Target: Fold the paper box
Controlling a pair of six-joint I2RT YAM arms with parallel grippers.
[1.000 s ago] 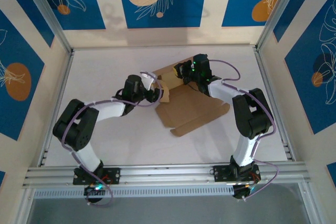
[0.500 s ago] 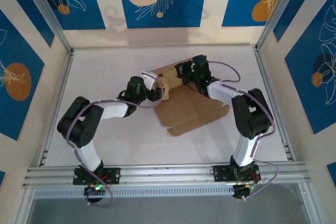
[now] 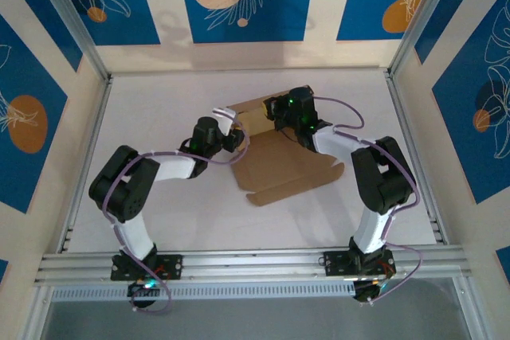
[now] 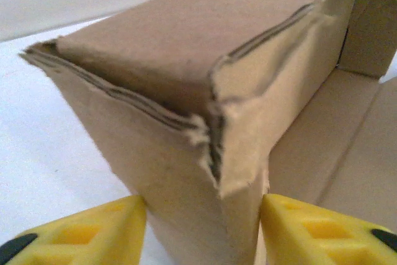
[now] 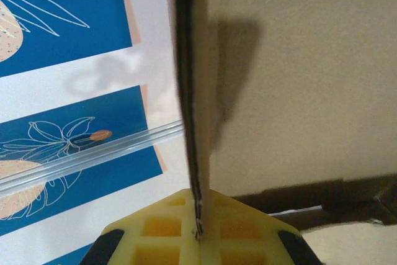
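The step in hand is raising the walls. The paper box [image 3: 291, 166] is half formed. Its far wall stands up, and the rest lies flat on the white table [image 3: 159, 101], spreading from between the two claws back toward the arm bases.

The right claw [image 3: 279, 109] is clenched on the top edge of the standing wall. The board runs straight out from between its fingertips, and the flat sheet lies below it on its near side.

The left claw [image 3: 237, 139] sits at the left end of that wall, where a side flap turns in to make a corner. Its yellow fingers [image 4: 93, 234] stand one on each side of this folded corner [image 4: 211, 153], close against the board. I cannot tell whether they already pinch it or only bracket it.

As I judge it, the next move calls for the left claw to square the flap against the wall while the right claw keeps the wall upright. The squeeze should be gentle, since the corner's cut edge looks frayed and could crush.

The overhead view gives the layout: both claws work at the far end of the sheet, and the near flaps are unfolded. The left wrist view adds the corner's ragged, layered edge and the box floor beyond the right-hand finger. The right wrist view shows the grip itself, with the wall seen edge-on and seated between the pads. The blue leaf-printed backdrop [image 5: 62, 29] lies to the claw's left and plain brown board to its right.
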